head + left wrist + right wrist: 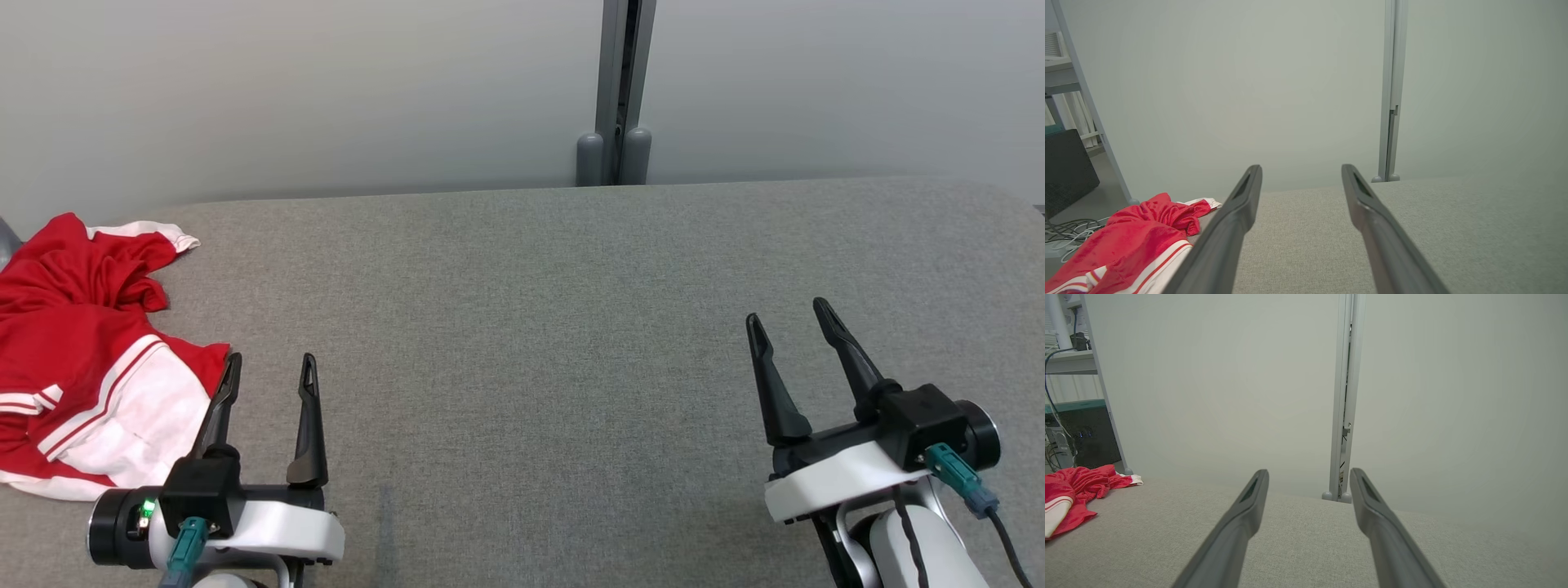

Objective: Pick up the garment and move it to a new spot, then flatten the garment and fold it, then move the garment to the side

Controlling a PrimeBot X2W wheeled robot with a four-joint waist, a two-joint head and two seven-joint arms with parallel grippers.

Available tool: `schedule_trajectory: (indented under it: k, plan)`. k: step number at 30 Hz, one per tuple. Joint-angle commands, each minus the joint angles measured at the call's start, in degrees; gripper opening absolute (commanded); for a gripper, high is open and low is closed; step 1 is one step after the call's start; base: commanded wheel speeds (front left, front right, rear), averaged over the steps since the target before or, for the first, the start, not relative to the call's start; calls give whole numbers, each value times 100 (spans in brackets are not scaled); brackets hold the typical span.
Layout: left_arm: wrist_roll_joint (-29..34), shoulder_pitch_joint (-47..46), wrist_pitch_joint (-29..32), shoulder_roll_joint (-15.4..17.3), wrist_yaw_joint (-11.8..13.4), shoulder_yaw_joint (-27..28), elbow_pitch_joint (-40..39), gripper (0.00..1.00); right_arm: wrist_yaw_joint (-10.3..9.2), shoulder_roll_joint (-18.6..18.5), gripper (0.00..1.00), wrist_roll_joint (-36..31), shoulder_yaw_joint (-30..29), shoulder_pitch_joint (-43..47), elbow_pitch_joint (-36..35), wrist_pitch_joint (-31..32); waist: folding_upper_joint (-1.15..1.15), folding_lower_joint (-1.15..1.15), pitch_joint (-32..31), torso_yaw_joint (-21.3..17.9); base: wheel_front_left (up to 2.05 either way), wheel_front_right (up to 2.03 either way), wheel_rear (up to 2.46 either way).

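Nearest the head camera, low at the left, the left jaws stand spread wide with nothing between them. Their two long dark fingers (309, 425) point up the view over the gray fabric-covered worktop (531, 327). Low at the right, the right jaws are spread just as wide and empty, their fingers (849, 351) leaning a little toward the left.

Just beyond and to the left of the left jaws lies the garment (73, 343), a red piece with white panels and red-and-white striped trim. It sits crumpled in a heap at the worktop's left edge. Its near red hem lies just beside the tip of the outer left finger; whether the two touch I cannot tell.

In the left wrist view the garment (1135, 241) sits left of the fingers (1224, 237) and partly behind the nearer one. In the right wrist view it (1073, 490) lies well apart at the far left, away from those fingers (1384, 539).

Past the worktop's far edge stands a pale wall (326, 90), split by an upright gray post (616, 82). Off the left end, cables (1069, 232) lie on the floor.
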Motion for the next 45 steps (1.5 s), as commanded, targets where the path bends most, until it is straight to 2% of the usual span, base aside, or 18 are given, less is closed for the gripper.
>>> schedule_trajectory:
  k: [1, 15, 20, 24, 32, 45]
  plan:
    - [85, -36, -29, 29, 29, 5, -28, 100, 10, -52, 100, -82, -1, -58, -16, -59, 0, 0, -1, 3, 0, 0, 0]
    - [-25, -74, -24, 28, 46, -11, 53, 100, 10, -51, 100, 7, 45, -68, 2, -59, 0, 0, -7, 43, 0, 0, 0]
    - [-118, -104, -24, 28, 38, 7, 79, 100, 10, -49, 100, 70, 99, -30, 9, -59, 0, 0, -20, 180, 0, 0, 0]
    - [-172, -86, -24, 29, -21, 51, 130, 100, 10, -48, 100, 186, 147, 25, 49, -55, 0, 0, -54, 409, 0, 0, 0]
    - [-277, 32, -24, 28, 19, 138, 178, 100, 10, -46, 100, 369, 325, 83, 87, -53, 0, 0, -116, 912, 0, 0, 0]
    - [-346, 109, -23, 26, -51, 344, 252, 100, 10, -48, 100, 639, 617, 120, 130, -53, 0, 0, -132, 2021, 0, 0, 0]
